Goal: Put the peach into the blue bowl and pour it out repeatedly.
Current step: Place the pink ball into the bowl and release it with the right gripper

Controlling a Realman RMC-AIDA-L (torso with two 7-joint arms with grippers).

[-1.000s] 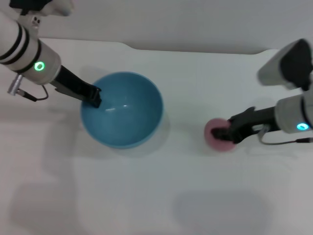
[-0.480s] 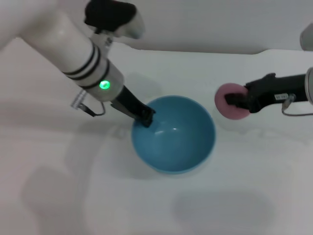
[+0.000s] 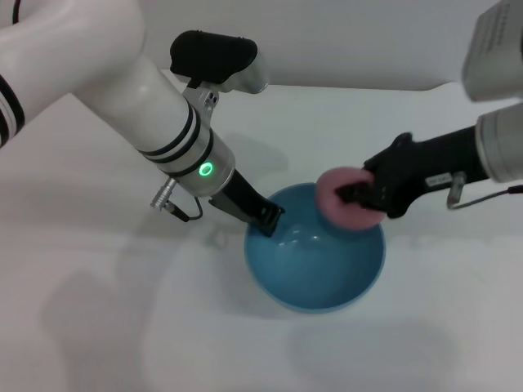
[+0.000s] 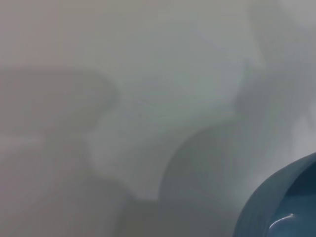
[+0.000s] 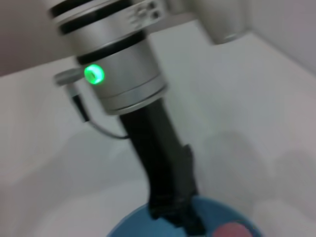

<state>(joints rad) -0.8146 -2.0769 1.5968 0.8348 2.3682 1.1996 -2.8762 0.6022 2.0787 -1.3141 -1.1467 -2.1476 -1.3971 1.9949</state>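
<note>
Two arms meet at one bowl (image 3: pixel 315 278), which sits on the white tabletop (image 3: pixel 98 327) and serves as the landmark for everything else. On the bowl's left edge, the left end effector (image 3: pixel 270 222) is pinched onto the rim, one finger inside and one outside, steadying it. Above the bowl's right rim, the right end effector (image 3: pixel 353 196) is clamped on the peach (image 3: pixel 345 199), which hangs over the opening, not yet inside.

Doing this step well looks to me like a matter of carrying the peach a little further toward the bowl's middle and lower into it before letting go; released from the rim side, a round toy fruit could bounce off the glossy wall and roll out. The left grip should hold the rim firmly and level so the bowl does not skid when the peach lands.

Counting: one peach, one bowl, two end effectors, each holding one thing. The right wrist view shows the left arm reaching down to the bowl's rim.
</note>
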